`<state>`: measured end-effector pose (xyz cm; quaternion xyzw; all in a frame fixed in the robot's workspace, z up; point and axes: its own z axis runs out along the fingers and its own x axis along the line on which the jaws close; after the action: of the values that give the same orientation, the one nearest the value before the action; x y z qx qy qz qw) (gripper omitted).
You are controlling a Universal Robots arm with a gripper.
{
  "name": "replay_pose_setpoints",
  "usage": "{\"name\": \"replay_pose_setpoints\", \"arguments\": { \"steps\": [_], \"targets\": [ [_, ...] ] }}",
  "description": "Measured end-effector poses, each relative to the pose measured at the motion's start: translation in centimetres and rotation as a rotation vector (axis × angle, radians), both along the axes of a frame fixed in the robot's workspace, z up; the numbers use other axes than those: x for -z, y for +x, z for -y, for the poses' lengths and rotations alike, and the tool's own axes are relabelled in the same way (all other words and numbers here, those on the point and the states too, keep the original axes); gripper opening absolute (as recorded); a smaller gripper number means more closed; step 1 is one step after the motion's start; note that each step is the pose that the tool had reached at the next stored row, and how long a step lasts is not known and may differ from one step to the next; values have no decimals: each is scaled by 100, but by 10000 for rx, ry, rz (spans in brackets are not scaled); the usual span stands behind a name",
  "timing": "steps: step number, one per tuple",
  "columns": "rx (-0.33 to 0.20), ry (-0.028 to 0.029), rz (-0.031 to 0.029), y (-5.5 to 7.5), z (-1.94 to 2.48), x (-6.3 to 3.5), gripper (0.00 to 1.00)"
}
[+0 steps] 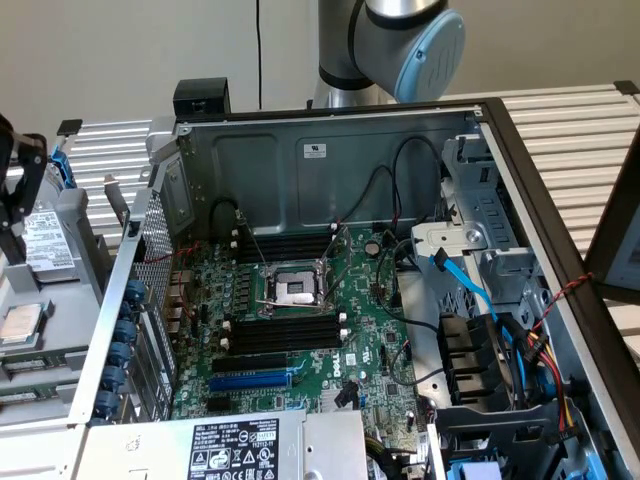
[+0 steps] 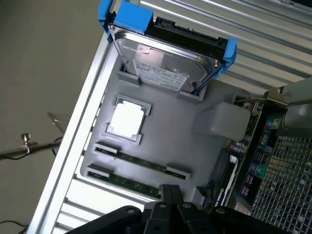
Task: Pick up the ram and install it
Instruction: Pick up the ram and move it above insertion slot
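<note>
From my remote station, I had the gripper (image 2: 168,189) hovering low over the gray tray (image 2: 175,131), its fingers pinched together with no stick between them. The ram (image 2: 127,182) stood on edge in the tray groove nearest the fingertips, with a second stick (image 2: 141,163) in the next groove. A processor chip (image 2: 127,119) and a blue-bracketed hard drive (image 2: 165,63) sat beyond. The open computer case (image 1: 270,150) and its motherboard (image 1: 330,350) stood beside the tray.

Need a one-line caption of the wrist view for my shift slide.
Shut gripper above two ram sticks in a grey tray, beside a CPU and hard drive.
</note>
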<state>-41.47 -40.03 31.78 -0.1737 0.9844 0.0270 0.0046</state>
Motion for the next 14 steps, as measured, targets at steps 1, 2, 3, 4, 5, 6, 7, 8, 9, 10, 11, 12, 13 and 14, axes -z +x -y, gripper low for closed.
{"name": "replay_pose_setpoints", "arguments": {
  "steps": [1, 2, 3, 4, 5, 6, 7, 8, 9, 10, 11, 12, 13, 14],
  "targets": [
    [-184, 1, 0, 0, 0, 2, 11],
    [-365, 0, 1, 0, 0, 4, 17],
    [-550, 1, 1, 0, 0, 6, 17],
    [-719, 1, 2, 0, 0, 10, 24],
    [-915, 2, 2, 0, 0, 17, 24],
    [-1078, 2, 2, 0, 0, 24, 24],
    [-1275, 1, 1, 0, 0, 33, 24],
    [-1454, 1, 1, 0, 0, 42, 24],
    [-1635, 1, 2, 0, 0, 51, 24],
    [-1814, 1, 0, 0, 0, 59, 24],
    [-1994, 1, 1, 0, 0, 68, 24],
    [-2174, 1, 1, 0, 0, 77, 24],
    [-2353, 1, 1, 0, 0, 84, 24],
    [-2532, 1, -3, 0, 0, 87, 26]
  ]
}}
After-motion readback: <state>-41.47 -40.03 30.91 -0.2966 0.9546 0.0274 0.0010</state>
